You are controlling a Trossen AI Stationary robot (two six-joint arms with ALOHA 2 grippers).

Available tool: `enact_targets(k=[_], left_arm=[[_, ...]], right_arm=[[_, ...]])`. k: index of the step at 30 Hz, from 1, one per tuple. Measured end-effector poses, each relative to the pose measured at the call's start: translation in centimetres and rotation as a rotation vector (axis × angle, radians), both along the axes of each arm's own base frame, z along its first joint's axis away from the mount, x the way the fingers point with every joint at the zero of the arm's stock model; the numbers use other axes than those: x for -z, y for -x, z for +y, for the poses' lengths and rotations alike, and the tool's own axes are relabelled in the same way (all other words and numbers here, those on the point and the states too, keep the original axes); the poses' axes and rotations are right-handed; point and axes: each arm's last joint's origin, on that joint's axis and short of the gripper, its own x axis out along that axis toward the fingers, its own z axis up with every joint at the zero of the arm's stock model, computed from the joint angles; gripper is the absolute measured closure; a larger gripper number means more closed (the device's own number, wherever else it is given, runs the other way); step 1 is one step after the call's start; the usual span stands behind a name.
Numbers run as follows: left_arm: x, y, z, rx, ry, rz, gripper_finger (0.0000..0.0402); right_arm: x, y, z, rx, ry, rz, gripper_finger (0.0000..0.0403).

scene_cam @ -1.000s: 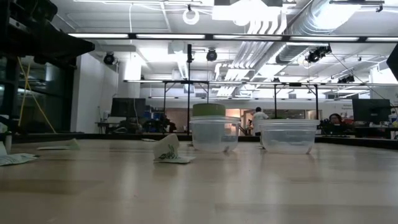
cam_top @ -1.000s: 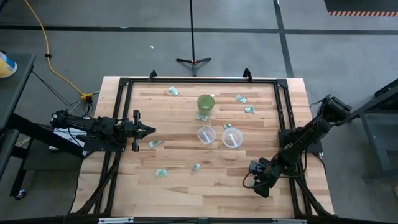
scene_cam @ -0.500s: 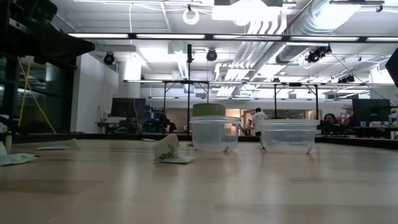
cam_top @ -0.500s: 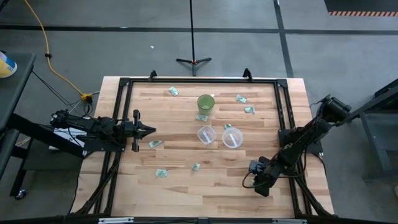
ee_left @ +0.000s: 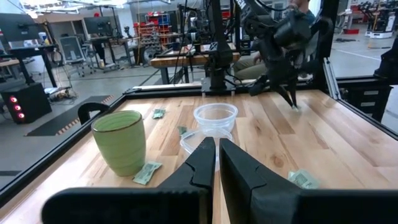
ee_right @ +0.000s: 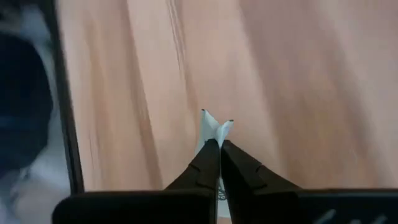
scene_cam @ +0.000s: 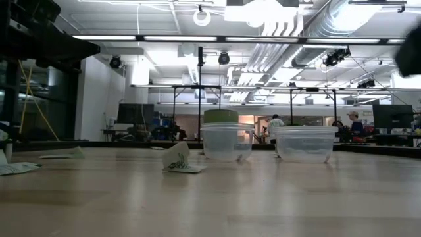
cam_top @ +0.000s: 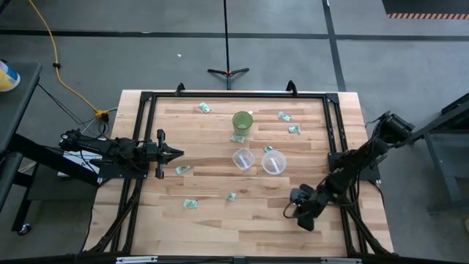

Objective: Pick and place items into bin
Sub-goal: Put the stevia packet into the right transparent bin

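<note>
One packet (ee_right: 215, 134) sits clamped in the right gripper (cam_top: 295, 201), lower right; the bins (cam_top: 273, 162) lie up-left toward frame centre.

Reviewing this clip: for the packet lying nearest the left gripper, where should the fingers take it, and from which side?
From straight above, judging by how it lies: the packet sits flat on the table, so pinch across its narrow width. The left gripper is beside it, fingers slightly open.

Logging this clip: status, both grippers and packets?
Right gripper shut on a packet, near table edge. Left gripper slightly open, empty, waiting at left. Clear tubs mid-table, path open.
</note>
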Motion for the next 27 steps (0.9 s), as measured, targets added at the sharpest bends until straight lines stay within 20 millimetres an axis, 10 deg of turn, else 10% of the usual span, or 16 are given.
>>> enact_targets(k=[12, 27], left_arm=[[0.0, 0.0, 0.0, 0.000, 0.009, -0.001, 0.0341], [0.0, 0.0, 0.0, 0.000, 0.010, 0.001, 0.0341]], right_arm=[[-2.7, -3.6, -6.4, 0.357, 0.558, -0.379, 0.0400], [-2.4, -5.0, -10.6, 0.407, 0.560, -0.285, 0.0376]])
